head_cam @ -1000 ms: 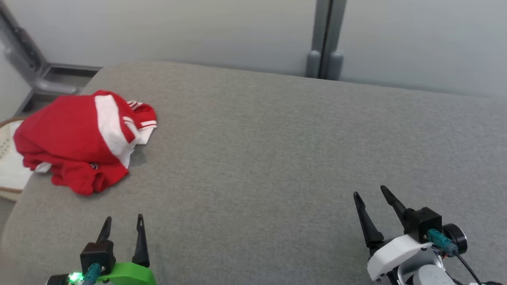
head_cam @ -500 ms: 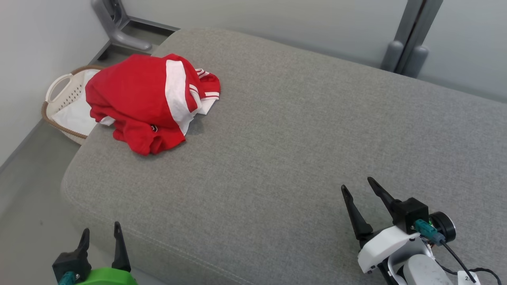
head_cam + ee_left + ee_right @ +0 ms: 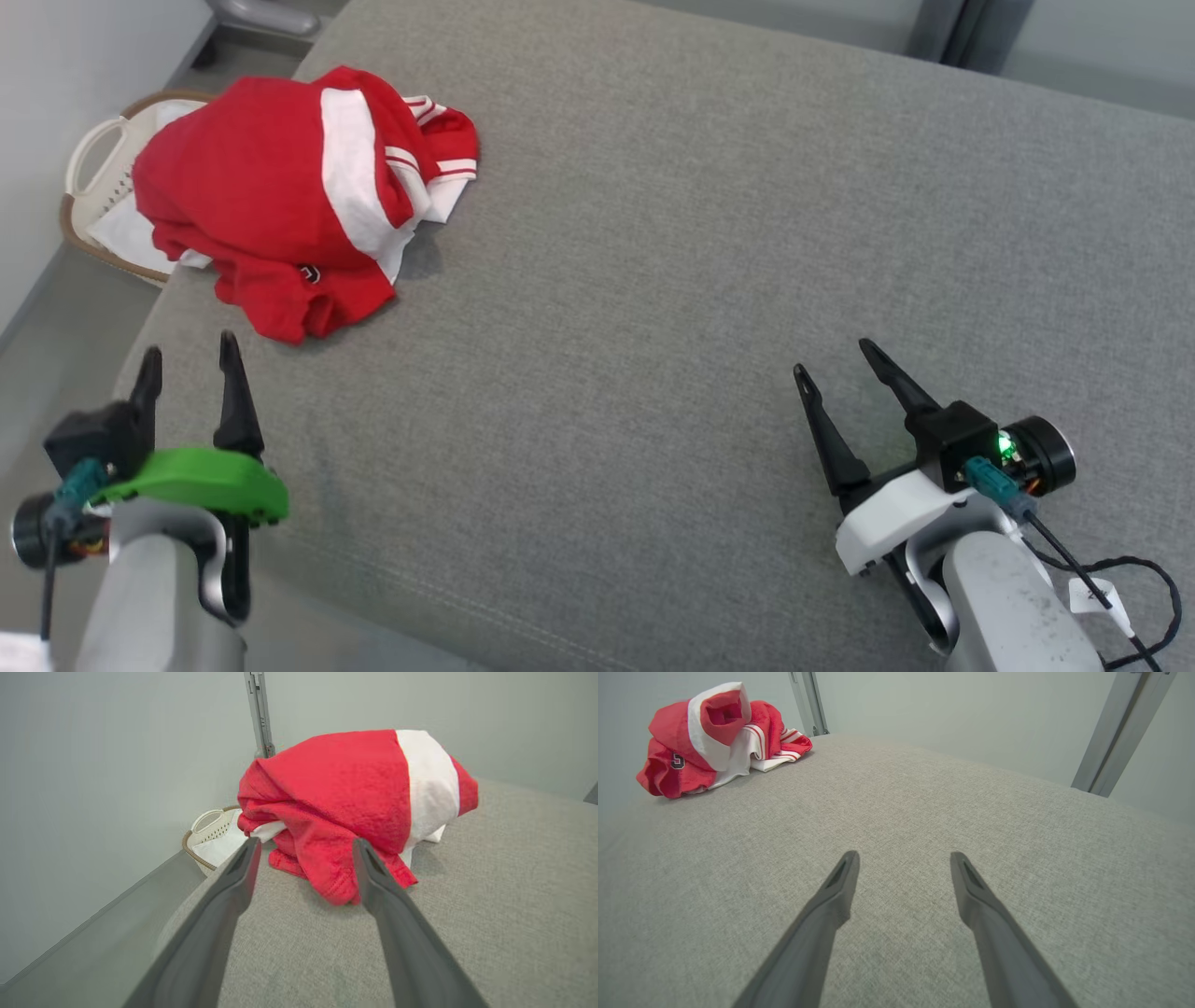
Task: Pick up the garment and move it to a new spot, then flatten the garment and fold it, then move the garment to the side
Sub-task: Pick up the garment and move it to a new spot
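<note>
Crumpled red garment (image 3: 243, 187) on grey cushion (image 3: 700, 280)

The crumpled red and white garment (image 3: 252, 187) hides part of the cream plastic basket (image 3: 105, 191). Its 1 dark badge (image 3: 308, 273) is too small to read.

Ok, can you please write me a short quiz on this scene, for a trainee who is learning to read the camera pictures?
1. True or false: the red and white garment lies flat and neatly folded on the grey cushion.
2. Which is nearer to the garment? A) the left jaws B) the right jaws C) both equally near
3. Fill in: past the cushion's left edge, behind the garment, stands a white ____ with a brown rim.

Key
1. False: it is a crumpled heap near the cushion's far left corner.
2. A. Both pairs of jaws stand open and hold nothing.
3. basket
</note>
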Available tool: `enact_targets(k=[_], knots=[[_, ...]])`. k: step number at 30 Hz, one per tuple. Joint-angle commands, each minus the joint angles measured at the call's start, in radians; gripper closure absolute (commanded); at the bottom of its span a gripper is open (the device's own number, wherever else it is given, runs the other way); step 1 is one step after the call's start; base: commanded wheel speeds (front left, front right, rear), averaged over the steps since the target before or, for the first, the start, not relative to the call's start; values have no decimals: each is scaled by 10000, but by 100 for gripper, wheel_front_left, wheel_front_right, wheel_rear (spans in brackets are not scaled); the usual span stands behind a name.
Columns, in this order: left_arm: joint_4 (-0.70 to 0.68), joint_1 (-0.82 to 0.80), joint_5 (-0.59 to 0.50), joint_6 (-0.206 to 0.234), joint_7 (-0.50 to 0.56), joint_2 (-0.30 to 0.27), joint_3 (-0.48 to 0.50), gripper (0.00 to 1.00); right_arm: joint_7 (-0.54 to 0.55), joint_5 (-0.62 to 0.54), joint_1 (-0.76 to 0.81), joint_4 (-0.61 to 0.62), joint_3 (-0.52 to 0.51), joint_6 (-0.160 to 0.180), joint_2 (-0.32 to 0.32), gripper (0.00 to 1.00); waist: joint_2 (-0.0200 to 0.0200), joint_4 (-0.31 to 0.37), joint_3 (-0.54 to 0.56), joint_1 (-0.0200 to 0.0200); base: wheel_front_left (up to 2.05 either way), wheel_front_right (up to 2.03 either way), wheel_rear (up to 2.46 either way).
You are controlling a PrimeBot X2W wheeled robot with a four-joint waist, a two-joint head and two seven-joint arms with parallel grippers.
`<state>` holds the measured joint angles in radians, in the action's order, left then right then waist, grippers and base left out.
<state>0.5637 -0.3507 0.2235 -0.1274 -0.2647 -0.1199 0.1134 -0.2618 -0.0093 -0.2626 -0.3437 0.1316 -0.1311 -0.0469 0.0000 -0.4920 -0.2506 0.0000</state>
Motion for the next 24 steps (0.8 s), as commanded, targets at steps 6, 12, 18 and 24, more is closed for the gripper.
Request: enact_targets(k=[6,12,18,24], knots=[[624,-1949,955,-43,3,-1046,-988,0,-48,-377,-539,21,-12,6,-83,0,0,784,-1451,0,0,0,0],[1330,-3390,1575,-39,3,-1809,-1944,0,-47,-569,-882,-9,53,8,-111,0,0,1161,-2051,0,0,0,0],[2792,-4552,2046,-40,5,-2396,-2736,0,-22,-677,-1130,-94,137,14,-164,0,0,1603,-2512,0,0,0,0],[4712,-5285,3038,-39,519,-2632,-3639,0,24,-706,-1185,-250,104,23,-246,0,0,2001,-2742,0,0,0,0]])
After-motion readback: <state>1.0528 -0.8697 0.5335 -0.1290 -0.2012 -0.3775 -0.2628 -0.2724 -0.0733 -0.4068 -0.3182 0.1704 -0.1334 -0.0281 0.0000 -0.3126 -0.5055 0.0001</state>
